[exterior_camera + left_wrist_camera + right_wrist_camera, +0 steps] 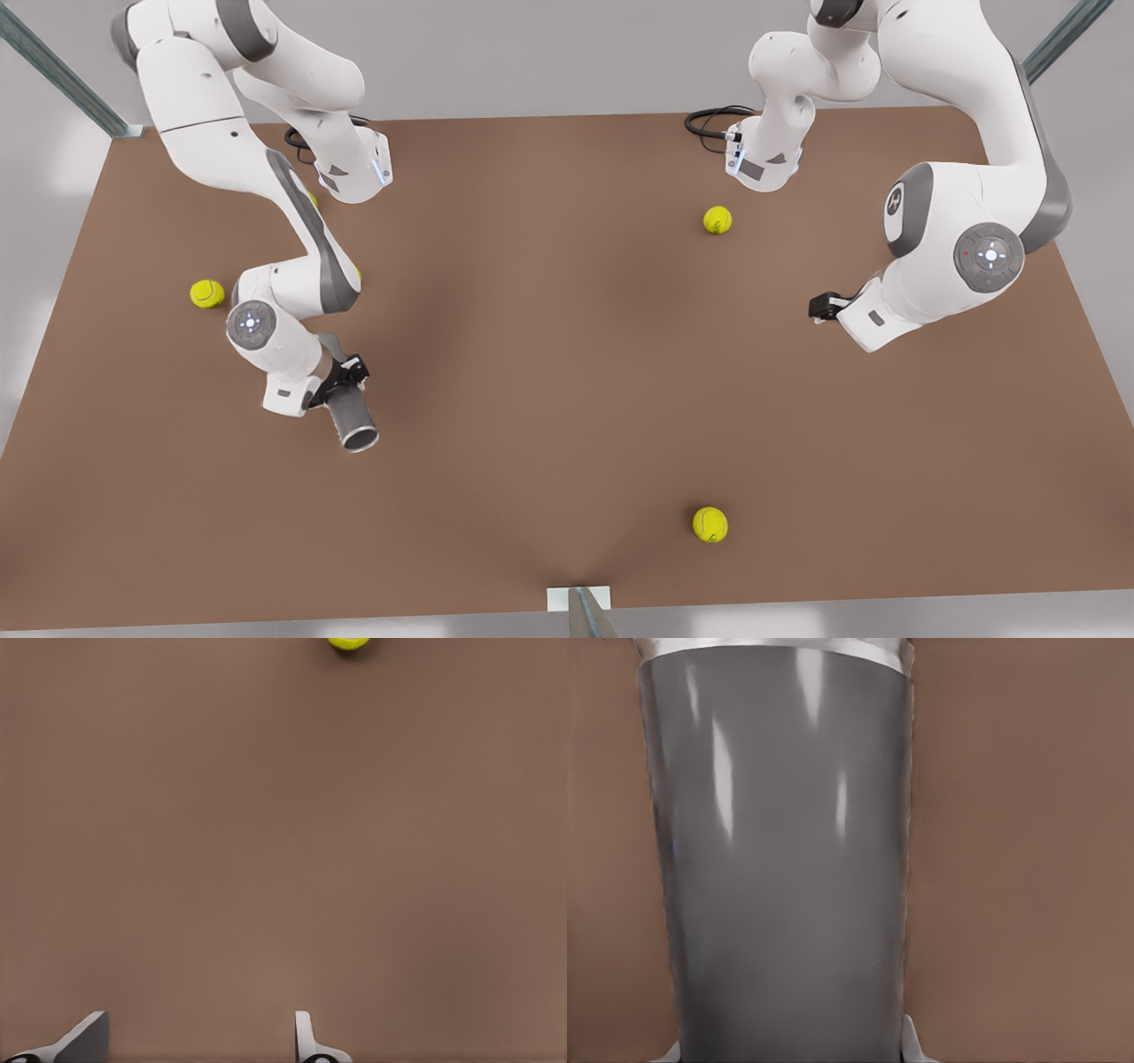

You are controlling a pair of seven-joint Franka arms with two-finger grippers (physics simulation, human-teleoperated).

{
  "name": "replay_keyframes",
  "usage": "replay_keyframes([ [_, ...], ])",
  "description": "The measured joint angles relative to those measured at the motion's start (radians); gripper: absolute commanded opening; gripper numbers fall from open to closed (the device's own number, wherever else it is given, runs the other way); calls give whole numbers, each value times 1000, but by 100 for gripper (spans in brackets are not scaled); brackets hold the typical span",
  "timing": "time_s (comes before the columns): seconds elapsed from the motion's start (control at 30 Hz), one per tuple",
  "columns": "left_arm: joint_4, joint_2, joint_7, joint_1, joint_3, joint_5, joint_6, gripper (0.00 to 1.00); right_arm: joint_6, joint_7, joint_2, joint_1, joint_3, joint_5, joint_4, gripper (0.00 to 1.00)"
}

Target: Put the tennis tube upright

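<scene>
The tennis tube (pixel 351 415) is a dark grey cylinder with a lighter rim at its hollow end. It is at the front view's left and slants, hollow end toward the table's near edge. My right gripper (pixel 347 377) is shut on its body. In the right wrist view the tennis tube (pixel 780 859) stands between my right gripper's fingertips (pixel 911 1043). My left gripper (pixel 824 307) waits at the front view's right, high over the table. In the left wrist view my left gripper (pixel 197 1041) is open with nothing between its fingers.
Five yellow-green tennis balls lie on the brown table (pixel 549 354): one (pixel 206 293) at the front view's left, one (pixel 718 220) toward the back, one (pixel 710 524) near the front edge, two partly hidden behind my right arm. A ball (pixel 348 641) lies far ahead of my left gripper.
</scene>
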Motion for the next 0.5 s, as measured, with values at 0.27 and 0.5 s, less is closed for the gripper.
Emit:
replay_keyframes([
  [0.27, 0, 5, 0, 2, -1, 0, 1, 100, 0, -126, 19, 58, 0, 0, 43, 74],
  [0.5, 0, 6, 0, 2, 0, -1, 2, 100, 9, -218, 95, 160, -1, -43, 142, 74],
])
